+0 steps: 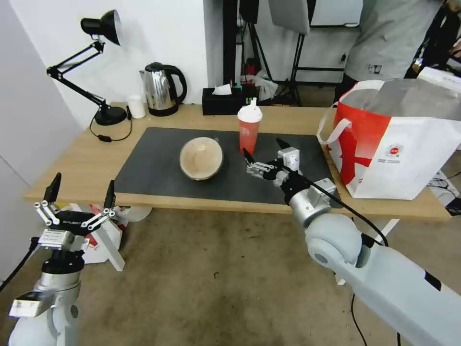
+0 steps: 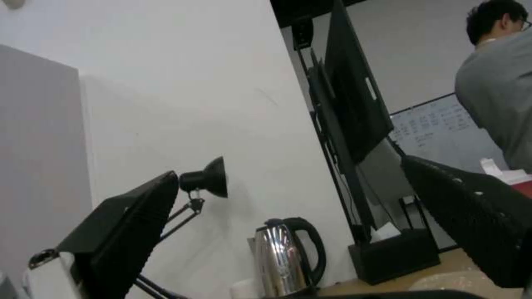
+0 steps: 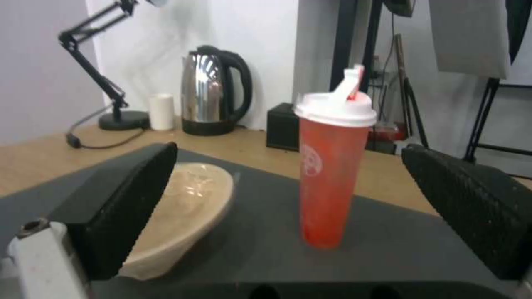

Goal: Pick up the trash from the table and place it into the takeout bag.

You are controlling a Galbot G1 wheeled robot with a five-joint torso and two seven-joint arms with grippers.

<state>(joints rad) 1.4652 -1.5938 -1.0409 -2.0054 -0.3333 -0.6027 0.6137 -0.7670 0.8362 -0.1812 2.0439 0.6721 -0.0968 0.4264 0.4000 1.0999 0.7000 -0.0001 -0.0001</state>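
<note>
Room: white wall behind a long light-wood table; brown floor in front of it.
Mat: dark grey mat covers the middle of the tabletop.
Back row: black desk lamp at the robot's far left, then a small white cup, a steel kettle and a black tissue box, all along the wall edge of the table.
Red drink cup: red drink cup with a white domed lid stands upright on the mat, toward its far edge; in the right wrist view the cup sits between the two black fingers, ahead of them and untouched.
Beige bowl: round beige-filled bowl rests on the mat to the left of the cup, standing upright, apart from the cup.
Takeout bag: large red-and-white takeout bag stands on the table's right end, mouth open, silver lining showing, white loop handle hanging toward the mat.
Right gripper: right gripper reaches over the mat just in front of the cup, jaws spread wide and holding nothing.
Left gripper: left gripper is held in front of the table's left corner, above the tabletop height, jaws spread and empty, pointing up.
</note>
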